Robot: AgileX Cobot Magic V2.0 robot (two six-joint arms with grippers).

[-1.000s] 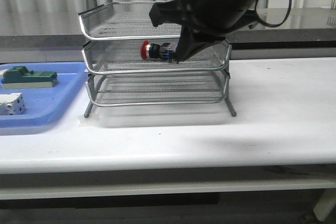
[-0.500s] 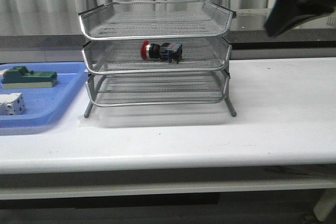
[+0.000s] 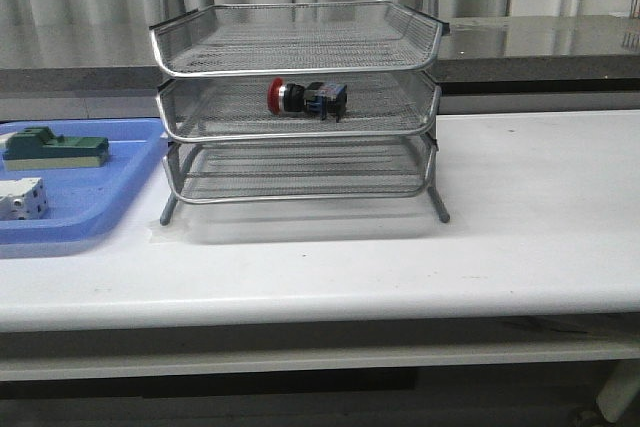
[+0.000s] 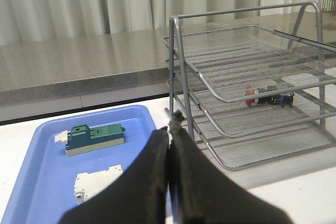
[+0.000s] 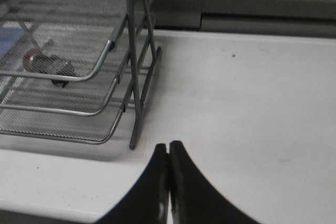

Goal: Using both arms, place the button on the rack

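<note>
Right arm gone; white table's right side bare.

No text, label, brand, number or sign can be read in any of the three views. The green block [image 4: 95, 137] and the white blocky part [image 4: 97, 181] in the blue tray [image 4: 32, 182] show no legible marking, and neither does the button [image 3: 306, 97].

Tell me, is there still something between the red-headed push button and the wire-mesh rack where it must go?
Nothing visible: the red-headed push button already lies on the middle tier of the silver wire-mesh rack. Both grippers are shut and empty.
</note>
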